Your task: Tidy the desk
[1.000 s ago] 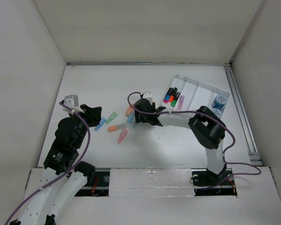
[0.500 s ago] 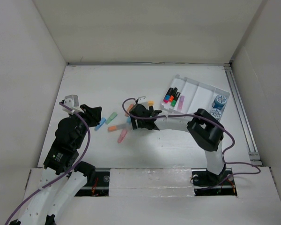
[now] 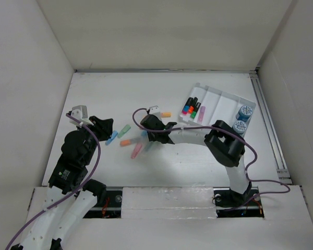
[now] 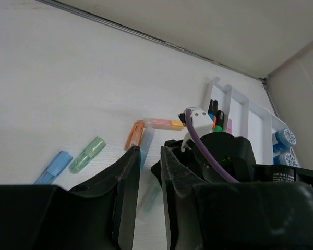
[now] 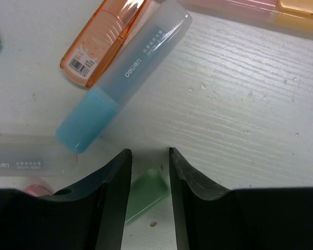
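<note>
Desk [image 3: 104, 94]: right gripper [image 5: 149, 156], lower centre of wrist view, jaws narrow, astride green highlighter [image 5: 146, 194]; grip uncertain. Close squarely, lift clear of blue highlighter [image 5: 120, 83] beside.

Heads up: in the right wrist view you only get a sliver of the pale green translucent plastic highlighter [image 5: 146, 194]. The right gripper [image 5: 149, 156] has black fingers [image 5: 112, 198] covering both its sides, so you can't tell if they touch it. The frosted clear plastic highlighter [image 5: 31, 151] runs off the left edge, the peach-and-orange plastic highlighter [image 5: 250, 11] off the top. Overhead, the black wrist housing [image 3: 155, 125] hides those fingertips.
</note>
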Tool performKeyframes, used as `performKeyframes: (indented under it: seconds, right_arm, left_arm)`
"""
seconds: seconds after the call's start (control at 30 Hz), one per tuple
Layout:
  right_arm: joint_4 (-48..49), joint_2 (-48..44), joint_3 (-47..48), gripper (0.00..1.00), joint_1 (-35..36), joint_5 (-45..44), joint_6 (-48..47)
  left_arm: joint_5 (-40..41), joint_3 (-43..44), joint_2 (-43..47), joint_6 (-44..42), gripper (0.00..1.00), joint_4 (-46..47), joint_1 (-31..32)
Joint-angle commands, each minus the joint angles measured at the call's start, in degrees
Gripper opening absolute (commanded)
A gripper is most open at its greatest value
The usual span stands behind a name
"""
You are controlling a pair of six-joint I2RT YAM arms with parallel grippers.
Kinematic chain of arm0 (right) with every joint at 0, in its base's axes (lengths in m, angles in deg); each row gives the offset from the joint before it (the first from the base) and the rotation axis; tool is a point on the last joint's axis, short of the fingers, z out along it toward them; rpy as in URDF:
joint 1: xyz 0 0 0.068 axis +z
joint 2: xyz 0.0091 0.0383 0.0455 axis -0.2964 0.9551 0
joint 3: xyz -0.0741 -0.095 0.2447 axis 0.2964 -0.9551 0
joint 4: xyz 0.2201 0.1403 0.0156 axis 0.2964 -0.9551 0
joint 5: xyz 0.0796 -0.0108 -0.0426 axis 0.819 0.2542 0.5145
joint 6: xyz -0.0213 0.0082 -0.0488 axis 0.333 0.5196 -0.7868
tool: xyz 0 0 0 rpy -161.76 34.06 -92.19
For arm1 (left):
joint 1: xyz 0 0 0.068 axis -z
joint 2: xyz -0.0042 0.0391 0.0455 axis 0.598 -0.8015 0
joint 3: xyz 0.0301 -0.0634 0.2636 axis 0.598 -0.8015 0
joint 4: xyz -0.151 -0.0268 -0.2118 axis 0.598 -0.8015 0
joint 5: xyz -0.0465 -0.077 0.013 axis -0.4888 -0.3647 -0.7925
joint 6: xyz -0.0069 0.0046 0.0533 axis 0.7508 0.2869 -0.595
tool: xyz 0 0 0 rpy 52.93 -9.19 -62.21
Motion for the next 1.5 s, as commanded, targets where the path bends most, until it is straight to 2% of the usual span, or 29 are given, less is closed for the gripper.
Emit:
performKeyframes:
  seconds: [0.0,0.07,0.1,0.13,0.17,0.27,0.33,0.37,0.5,0.67,0.77,0.93,0.97,1.0,1.13,1.23,1.3,1.47]
  right_arm:
    - [3.17,-1.43,-2.78,0.39,0.08,0.08,-0.12]
    - [2.04,-1.79,-2.79,0.45,0.08,-1.5,0.49]
    - [0.46,-1.96,-2.52,0.6,0.08,-2.81,0.76]
    - [0.18,-3.36,-2.69,0.69,0.08,-3.26,0.93]
    - [0.01,-4.59,-3.22,0.85,0.08,-3.53,0.94]
    - [0.53,-10.65,-6.12,0.99,0.08,-3.18,1.11]
    - [0.8,-13.55,-8.04,0.98,0.08,-1.25,1.81]
    - [0.71,-15.57,-8.58,0.9,0.08,-0.2,2.34]
    - [3.07,-16.29,-11.13,0.8,1.74,8.4,6.2]
    - [1.94,-11.11,-9.12,0.78,4.3,9.04,9.28]
    - [2.9,-9.0,-8.93,0.8,4.3,10.97,10.42]
    - [1.95,-5.49,-4.48,0.85,4.3,9.57,9.64]
    - [1.24,-4.52,-3.24,0.83,4.3,8.44,9.29]
    - [0.71,-2.34,-1.92,0.76,4.3,7.9,8.76]
    - [-4.29,1.72,3.01,0.67,4.3,4.04,7.35]
    - [-4.74,1.12,2.05,0.66,4.3,1.58,7.44]
    - [-4.65,0.41,0.22,0.59,4.3,0.25,7.44]
    - [-5.89,-0.56,-1.55,0.5,4.3,-2.73,5.86]
  left_arm:
    - [-0.2,-0.66,0.48,-0.64,0.19,2.01,0.14]
    - [-0.29,-0.66,0.48,-0.64,0.19,1.92,0.14]
    - [-0.12,-0.66,0.48,-0.64,0.19,1.84,0.14]
    - [-0.11,-0.57,0.48,-0.64,0.19,1.92,0.14]
    - [-0.03,-0.66,0.57,-0.64,0.19,1.84,0.14]
    - [-0.11,-0.57,0.4,-0.56,0.19,1.92,0.14]
    - [-0.29,-0.66,0.39,-0.64,0.19,2.01,0.14]
    - [-0.29,-0.66,0.48,-0.56,0.19,1.92,0.14]
    - [-0.29,-0.75,0.57,-0.56,0.19,2.1,0.14]
    - [-0.47,-0.75,0.57,-0.55,0.19,2.01,0.14]
    - [-0.47,-0.66,0.75,-0.64,0.19,2.01,0.14]
    - [-0.55,-0.75,0.83,-0.64,0.19,2.19,0.14]
    - [-0.55,-0.66,0.92,-0.64,0.19,2.1,0.14]
    - [-0.47,-0.66,0.92,-0.64,0.19,2.1,0.14]
    - [-0.12,-0.57,1.1,-0.64,0.19,1.92,0.14]
    - [-0.03,-0.66,1.18,-0.56,0.19,1.92,0.14]
    - [-0.11,-0.66,1.19,-0.64,0.19,2.01,0.14]
    - [-0.12,-0.66,1.1,-0.64,0.19,1.92,0.14]
